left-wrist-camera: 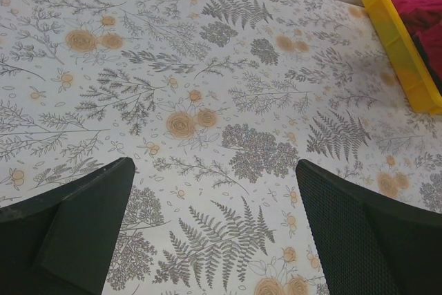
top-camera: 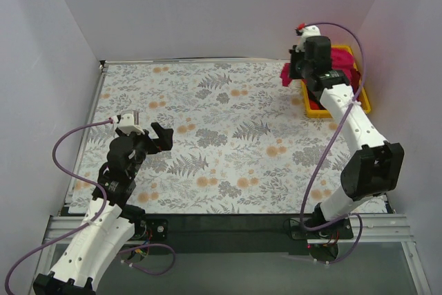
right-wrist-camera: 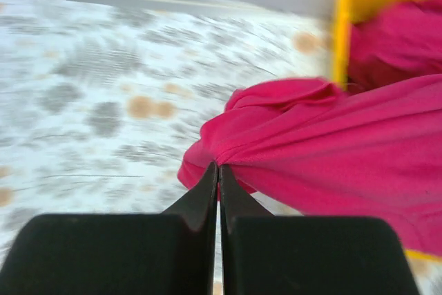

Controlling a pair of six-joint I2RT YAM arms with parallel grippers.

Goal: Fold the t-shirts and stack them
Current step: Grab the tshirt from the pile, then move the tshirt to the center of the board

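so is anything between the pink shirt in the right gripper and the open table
Only the wall of the yellow bin, which the pink shirt drapes across where the right gripper is shut on it. Past that, nothing visible lies on the patterned table; the left gripper hangs open well off to the left.

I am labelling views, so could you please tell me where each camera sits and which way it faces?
Top external: above and behind, looking down on the table; left arm and right arm show.
Left wrist: faces across the table toward the yellow bin; open left gripper shows.
Right wrist: beside the bin; right gripper shut on the pink t-shirt.
Shared: all show bin and table.
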